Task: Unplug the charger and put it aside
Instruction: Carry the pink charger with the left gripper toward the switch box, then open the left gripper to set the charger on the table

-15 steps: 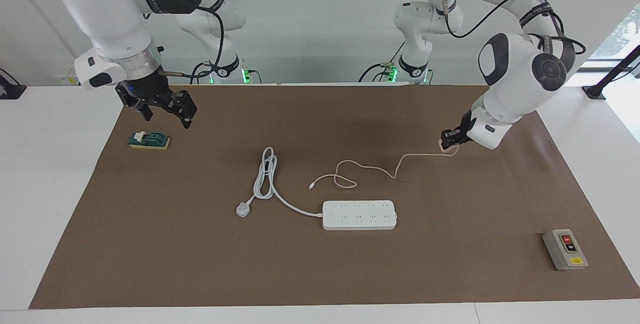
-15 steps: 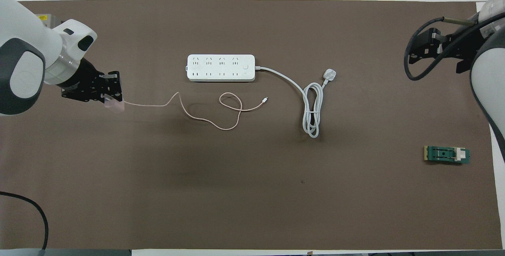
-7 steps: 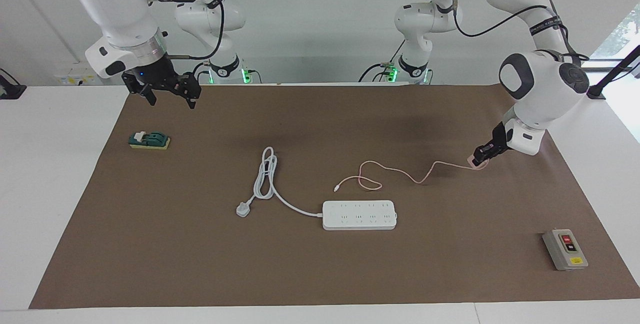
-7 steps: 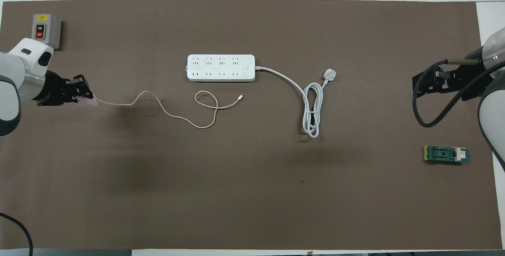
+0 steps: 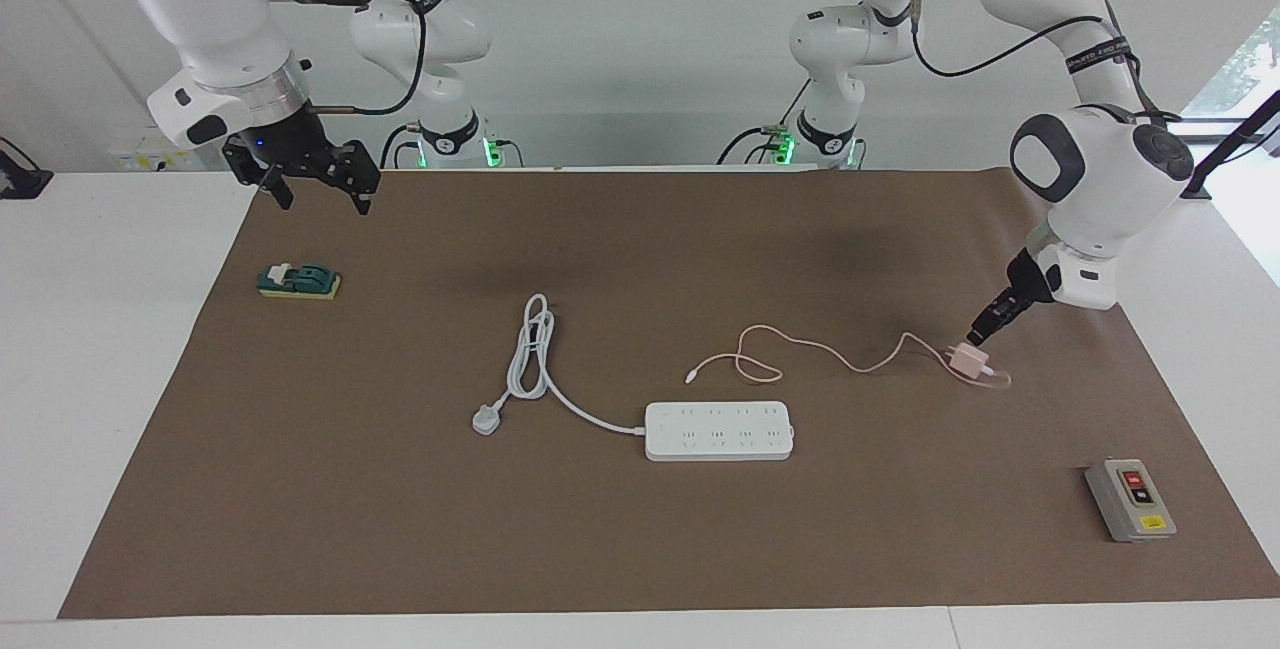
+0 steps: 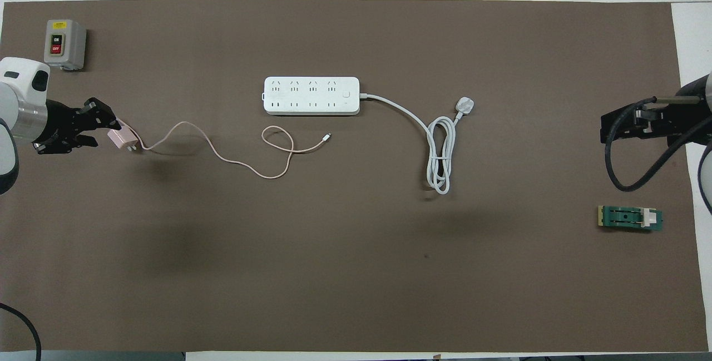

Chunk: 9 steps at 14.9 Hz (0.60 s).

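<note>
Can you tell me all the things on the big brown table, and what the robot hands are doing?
charger: one, pale pink cube with thin pink cable, in the air over the mat toward the left arm's end, unplugged
power strip: one, white with thick white cord, mid-table, farther from the robots than the charger's cable
switch box: one, grey, red and black buttons, toward the left arm's end
green block: one, green on yellow base, toward the right arm's end
mat: one, brown, covering the table
left gripper: open, beside the charger
right gripper: open, waiting, raised over the mat's edge
</note>
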Each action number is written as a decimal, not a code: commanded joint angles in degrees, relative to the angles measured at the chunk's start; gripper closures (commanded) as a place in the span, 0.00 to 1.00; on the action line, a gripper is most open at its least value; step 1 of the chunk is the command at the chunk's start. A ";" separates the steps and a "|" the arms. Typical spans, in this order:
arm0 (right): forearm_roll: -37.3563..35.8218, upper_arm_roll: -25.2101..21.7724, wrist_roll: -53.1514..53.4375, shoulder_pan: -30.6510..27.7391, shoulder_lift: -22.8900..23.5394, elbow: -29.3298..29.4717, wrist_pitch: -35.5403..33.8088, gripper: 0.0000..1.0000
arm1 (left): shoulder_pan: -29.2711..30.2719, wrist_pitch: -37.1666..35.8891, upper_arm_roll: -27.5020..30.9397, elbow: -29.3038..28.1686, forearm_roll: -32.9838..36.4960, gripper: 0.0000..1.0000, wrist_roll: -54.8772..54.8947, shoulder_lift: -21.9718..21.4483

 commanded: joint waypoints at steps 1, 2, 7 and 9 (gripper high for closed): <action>-0.55 0.64 -1.55 -1.83 -1.55 -2.28 0.96 0.00 | -0.18 0.86 -0.09 -1.47 -0.84 0.00 -1.18 -1.64; -0.55 0.64 -1.55 -1.83 -1.55 -2.45 0.96 0.00 | 0.09 0.68 -0.18 -1.46 -0.84 0.00 -1.18 -1.90; -0.55 0.64 -5.15 -1.74 -1.64 -2.45 1.14 0.00 | -0.17 -7.29 0.00 4.67 2.39 0.00 -0.31 -1.82; -0.55 0.64 -5.94 -1.74 -1.73 -2.63 1.14 0.00 | -0.52 -12.31 -0.26 7.84 5.57 0.00 1.01 -1.90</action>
